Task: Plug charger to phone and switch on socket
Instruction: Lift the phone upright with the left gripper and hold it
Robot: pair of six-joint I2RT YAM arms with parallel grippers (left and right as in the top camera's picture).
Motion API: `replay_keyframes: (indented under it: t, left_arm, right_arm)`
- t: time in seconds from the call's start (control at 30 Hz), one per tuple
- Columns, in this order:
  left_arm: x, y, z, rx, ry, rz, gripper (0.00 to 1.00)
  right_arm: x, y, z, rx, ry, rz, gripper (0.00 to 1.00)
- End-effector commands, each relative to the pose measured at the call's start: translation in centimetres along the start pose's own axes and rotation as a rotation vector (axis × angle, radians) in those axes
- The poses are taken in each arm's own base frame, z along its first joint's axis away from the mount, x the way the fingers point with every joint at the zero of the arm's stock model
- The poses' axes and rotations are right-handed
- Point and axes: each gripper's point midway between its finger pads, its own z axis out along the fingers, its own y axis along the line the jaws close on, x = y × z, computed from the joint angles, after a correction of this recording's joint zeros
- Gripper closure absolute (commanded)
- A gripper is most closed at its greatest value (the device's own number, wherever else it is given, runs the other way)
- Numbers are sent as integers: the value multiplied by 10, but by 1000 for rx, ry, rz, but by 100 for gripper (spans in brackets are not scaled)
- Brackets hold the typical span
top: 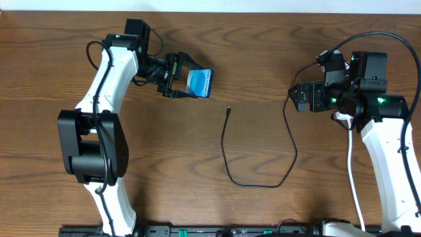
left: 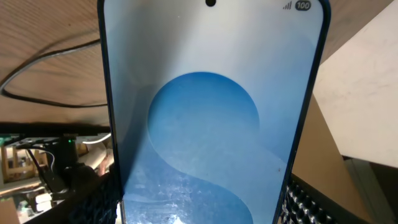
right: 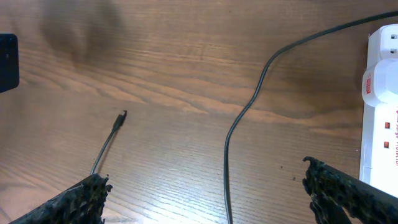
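My left gripper (top: 179, 78) is shut on the phone (top: 200, 83) and holds it above the table at the upper middle. In the left wrist view the phone's blue screen (left: 205, 124) fills the frame between the fingers (left: 202, 208). The charger cable (top: 227, 155) lies loose on the wood, its plug tip (top: 228, 110) free below the phone. My right gripper (top: 299, 97) is open and empty. In the right wrist view its fingers (right: 208, 190) straddle the cable (right: 227, 155), with the plug tip (right: 122, 117) ahead on the left. The white socket strip (right: 380, 118) lies at the right edge.
The socket strip is mostly hidden under the right arm in the overhead view; a white bit (top: 342, 117) shows, and its white cord (top: 354, 184) runs toward the front edge. A dark corner of the phone (right: 7, 62) shows at the far left of the right wrist view.
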Motion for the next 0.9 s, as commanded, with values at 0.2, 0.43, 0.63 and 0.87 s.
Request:
replay_keyframes:
  t: [0.2, 0.43, 0.63, 0.87]
  left_arm:
    - [27, -3, -7, 26, 96, -29, 49]
    - [28, 0, -7, 17, 98, -50, 49]
    - [29, 3, -7, 7, 100, -68, 48]
    - [29, 5, -8, 0, 102, -81, 49]
  right_arm:
    - [-9, 0, -6, 5, -27, -3, 1]
    - [-9, 0, -6, 5, -27, -3, 1]
    - [-9, 0, -6, 5, -26, -3, 1]
    - [-9, 0, -6, 5, -27, -3, 1]
